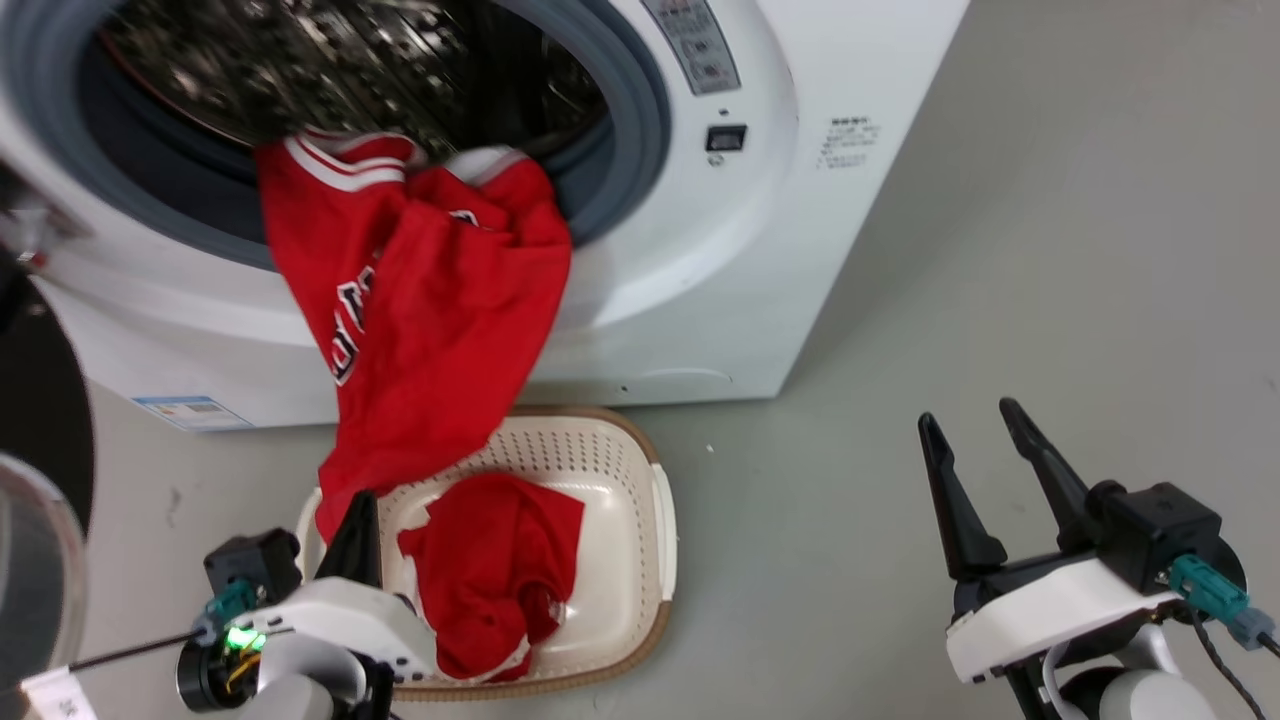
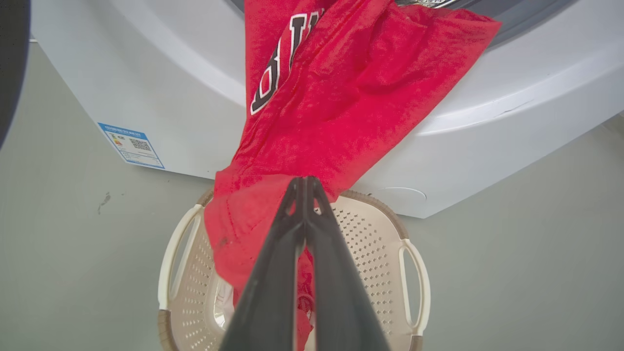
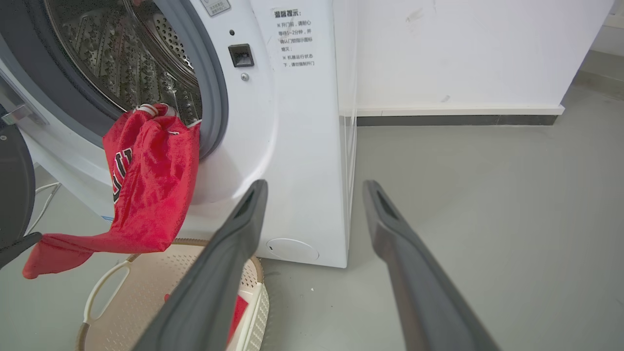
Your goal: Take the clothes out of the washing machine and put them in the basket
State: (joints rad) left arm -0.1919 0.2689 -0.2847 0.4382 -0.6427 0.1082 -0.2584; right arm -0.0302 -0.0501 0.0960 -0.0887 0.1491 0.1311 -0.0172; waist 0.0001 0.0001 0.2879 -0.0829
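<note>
Jersey hanging half out of the washer, with the left end effector gripping its hem.
The left fingers are pressing together on the jersey's lower corner, just above the basket, while its collar end is lying over the grey gasket. Another red garment is lying in the basket. The next move is probably letting go of the jersey over the basket. The right end effector is hovering over the floor, fingers apart. The open door is standing near the left arm.
</note>
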